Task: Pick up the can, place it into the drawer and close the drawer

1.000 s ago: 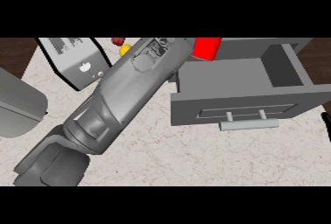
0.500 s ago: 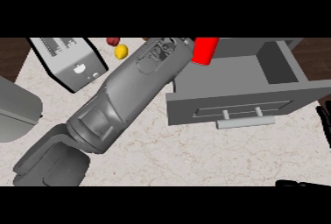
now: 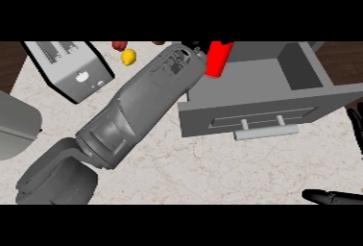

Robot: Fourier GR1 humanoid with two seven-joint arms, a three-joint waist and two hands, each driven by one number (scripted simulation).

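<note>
The red can (image 3: 218, 59) hangs slightly tilted over the back left corner of the open grey drawer (image 3: 248, 115). My left forearm runs from the lower left up to it, and my left hand (image 3: 193, 48) is curled on the can's left side, mostly hidden behind the wrist. The drawer is pulled out, its inside (image 3: 259, 77) showing nothing in it and its handle (image 3: 264, 133) facing me. Only dark fingers of my right hand (image 3: 332, 196) show, straight and still, at the lower right corner and along the right edge.
A grey toaster (image 3: 71, 67) stands at the back left. A yellow item (image 3: 128, 57), a red one (image 3: 120, 45) and a brown one (image 3: 157, 43) lie near the back edge. A grey rounded object (image 3: 14, 125) sits at the left edge.
The can has moved slightly left and toward me with my left hand, now over the drawer's corner. My right hand's fingers have come into sight at the lower right.
</note>
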